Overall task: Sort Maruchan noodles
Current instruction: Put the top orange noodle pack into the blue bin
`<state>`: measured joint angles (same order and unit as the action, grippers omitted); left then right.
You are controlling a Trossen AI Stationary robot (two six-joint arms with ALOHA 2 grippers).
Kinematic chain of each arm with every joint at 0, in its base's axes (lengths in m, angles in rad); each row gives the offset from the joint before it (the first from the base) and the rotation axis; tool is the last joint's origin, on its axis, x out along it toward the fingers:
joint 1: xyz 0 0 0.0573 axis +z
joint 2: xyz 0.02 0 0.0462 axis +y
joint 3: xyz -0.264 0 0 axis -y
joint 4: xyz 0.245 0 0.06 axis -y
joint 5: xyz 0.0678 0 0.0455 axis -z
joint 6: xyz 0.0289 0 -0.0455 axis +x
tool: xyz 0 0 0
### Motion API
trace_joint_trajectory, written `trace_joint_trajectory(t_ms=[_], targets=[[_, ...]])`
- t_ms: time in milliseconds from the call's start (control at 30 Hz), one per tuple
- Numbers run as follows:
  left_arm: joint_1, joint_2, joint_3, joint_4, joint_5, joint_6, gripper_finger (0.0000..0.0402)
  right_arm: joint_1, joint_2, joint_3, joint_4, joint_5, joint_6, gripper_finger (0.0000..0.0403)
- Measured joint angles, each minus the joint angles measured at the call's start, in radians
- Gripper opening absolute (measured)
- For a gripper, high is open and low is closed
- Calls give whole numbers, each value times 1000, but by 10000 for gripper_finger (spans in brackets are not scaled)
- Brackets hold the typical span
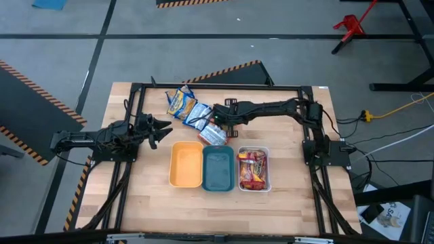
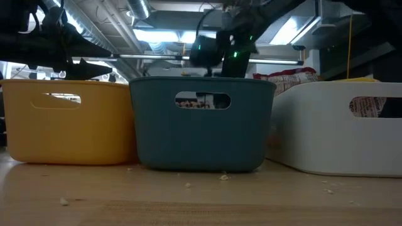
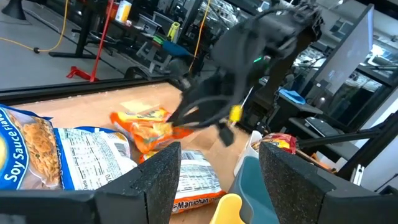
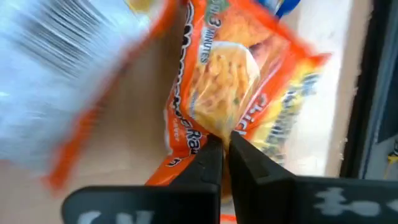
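Note:
Several Maruchan packets lie in a loose heap (image 1: 193,112) on the far middle of the table: a yellow-blue one (image 1: 179,102), a blue-white one (image 1: 199,114) and one at the teal tray's far rim (image 1: 213,135). My right gripper (image 4: 225,149) has reached in from the right and is shut on an orange packet (image 4: 230,68), which also shows in the left wrist view (image 3: 146,127). My left gripper (image 1: 161,129) is open, left of the heap and touching nothing. Red packets (image 1: 252,169) lie in the white tray. My right gripper pinches the orange packet between its two fingers at one edge (image 4: 208,132), with the rest of the packet spreading away beyond the fingertips. From the left wrist view the packet (image 3: 149,130) looks raised off the wood at the held end; whether it is wholly clear I cannot tell.
Three trays stand side by side near the table's middle: yellow (image 1: 186,165), teal (image 1: 218,169) and white (image 1: 264,152). A black frame (image 1: 203,86) runs round the table. Bare wood lies near the front edge (image 1: 217,217).

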<state>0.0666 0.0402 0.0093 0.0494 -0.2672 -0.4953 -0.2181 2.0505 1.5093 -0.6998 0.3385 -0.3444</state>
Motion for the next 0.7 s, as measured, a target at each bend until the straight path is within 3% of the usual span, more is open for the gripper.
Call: trace_joint_trajectory(t_ms=[533, 700], targets=[[0, 0, 0, 0, 0, 0, 212, 174, -248, 3, -21, 28, 183, 2], [0, 0, 0, 0, 0, 0, 212, 167, -256, 4, -179, 0, 126, 64]])
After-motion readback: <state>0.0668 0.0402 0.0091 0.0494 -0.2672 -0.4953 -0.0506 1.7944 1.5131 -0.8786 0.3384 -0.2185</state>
